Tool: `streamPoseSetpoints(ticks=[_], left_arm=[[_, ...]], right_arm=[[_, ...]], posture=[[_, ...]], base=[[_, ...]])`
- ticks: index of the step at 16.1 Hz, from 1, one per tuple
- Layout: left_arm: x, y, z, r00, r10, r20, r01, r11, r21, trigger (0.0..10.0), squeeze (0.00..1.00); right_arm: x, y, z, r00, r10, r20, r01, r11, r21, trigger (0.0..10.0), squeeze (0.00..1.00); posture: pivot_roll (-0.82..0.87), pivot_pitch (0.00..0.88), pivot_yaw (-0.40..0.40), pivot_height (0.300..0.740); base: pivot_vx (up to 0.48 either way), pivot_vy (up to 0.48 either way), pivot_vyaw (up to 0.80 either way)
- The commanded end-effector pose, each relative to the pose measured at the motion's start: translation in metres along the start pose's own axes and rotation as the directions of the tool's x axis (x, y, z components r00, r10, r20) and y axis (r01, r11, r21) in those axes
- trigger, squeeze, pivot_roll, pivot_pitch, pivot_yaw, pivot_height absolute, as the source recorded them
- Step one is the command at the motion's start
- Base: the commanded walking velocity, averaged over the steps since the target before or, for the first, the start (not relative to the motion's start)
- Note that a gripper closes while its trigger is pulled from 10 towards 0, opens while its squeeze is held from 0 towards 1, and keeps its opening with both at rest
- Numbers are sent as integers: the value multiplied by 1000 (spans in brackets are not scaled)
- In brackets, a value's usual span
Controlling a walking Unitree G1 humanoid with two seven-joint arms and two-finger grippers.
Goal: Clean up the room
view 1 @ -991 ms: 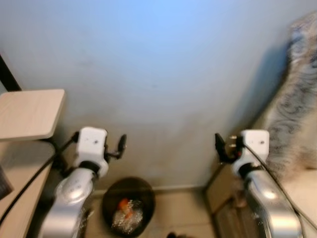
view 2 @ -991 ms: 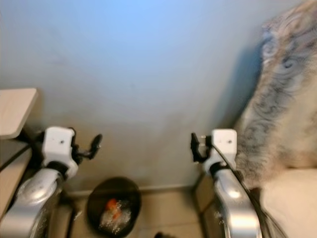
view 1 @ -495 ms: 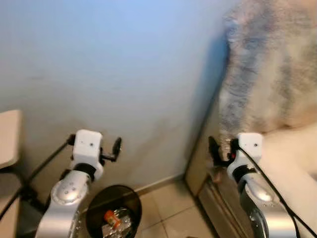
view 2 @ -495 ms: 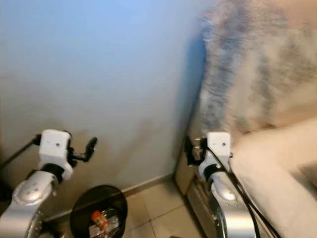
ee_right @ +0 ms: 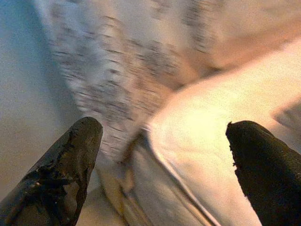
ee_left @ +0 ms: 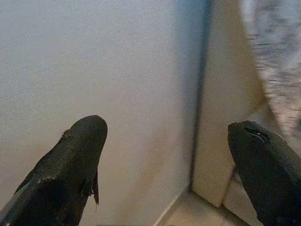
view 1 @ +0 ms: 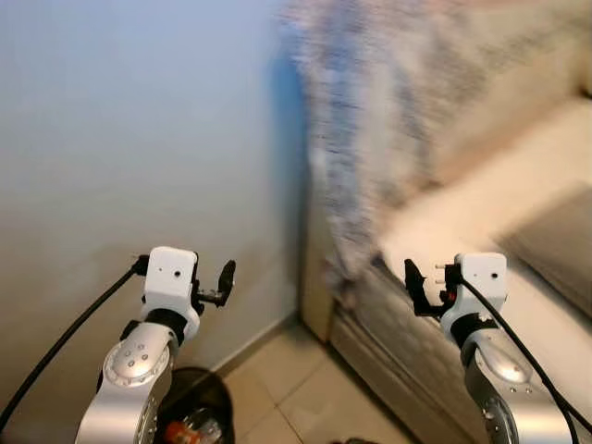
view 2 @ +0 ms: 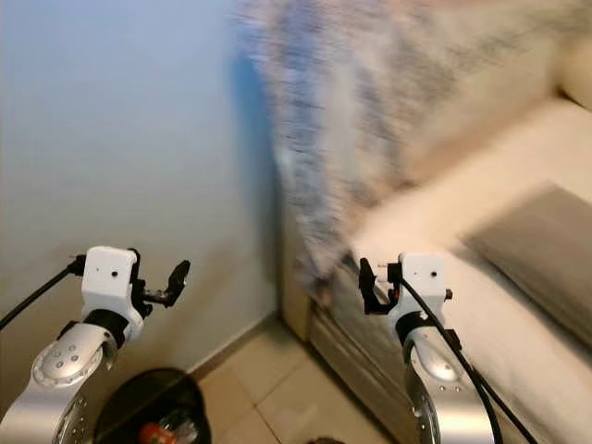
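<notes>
Trash bin (view 1: pixel 190 416), black & round, sits on the tiled floor (view 1: pixel 287 398) at the foot of the wall (view 1: pixel 129 139), low on the robot's left, just under the left arm; an orange-red item (view 1: pixel 180 430) w/ some clear wrapping lies inside. Right of it the beige bed (view 1: pixel 481 203) stands w/ its end near the wall, a grey-and-white printed cloth (view 1: pixel 370 129) draped over its headboard, blurred. A grey-brown cushion (view 2: pixel 541 268) lies on the mattress at far right.

Left claw (view 1: pixel 225 282) held up in front of the wall, above the bin, fingers (ee_left: pixel 77 155) wide apart, nothing btwn them; wrist view looks at bare wall & the bed's end. Black cable (view 1: pixel 65 342) trails from that wrist.

Right claw (view 1: pixel 413 287) held up over the bed's edge, fingers (ee_right: pixel 70 160) also spread wide, empty; wrist view looks at cloth & mattress.
</notes>
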State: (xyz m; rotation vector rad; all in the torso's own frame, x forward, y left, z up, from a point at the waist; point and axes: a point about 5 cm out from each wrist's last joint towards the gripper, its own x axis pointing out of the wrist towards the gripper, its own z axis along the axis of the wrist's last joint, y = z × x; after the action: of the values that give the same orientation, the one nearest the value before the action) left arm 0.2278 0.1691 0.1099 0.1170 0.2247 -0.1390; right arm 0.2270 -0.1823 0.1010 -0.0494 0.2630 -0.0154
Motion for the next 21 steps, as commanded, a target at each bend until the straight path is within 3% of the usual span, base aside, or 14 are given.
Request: streamPoseSetpoints(ticks=[1,12,21], left_arm=[[0,-2,4,1000,-10,16,10,1000,-15,10000,0],[3,3,8,1000,10,18,-10,1000,-1,10000,0],[4,8,12,999,24,24,-24,1000,3,10000,0]], right_arm=[[-2,-1,-1,1000,-14,-10,14,1000,-8,10000,0],[5,4,6,999,-40,11,40,999,-19,10000,0],[14,8,11,999,-1,45,4,998,-61,10000,0]], posture=[[59,0,21,740],[67,0,12,740],[79,0,12,740]], base=[[0,0,-800],[0,0,-799],[292,0,-663]])
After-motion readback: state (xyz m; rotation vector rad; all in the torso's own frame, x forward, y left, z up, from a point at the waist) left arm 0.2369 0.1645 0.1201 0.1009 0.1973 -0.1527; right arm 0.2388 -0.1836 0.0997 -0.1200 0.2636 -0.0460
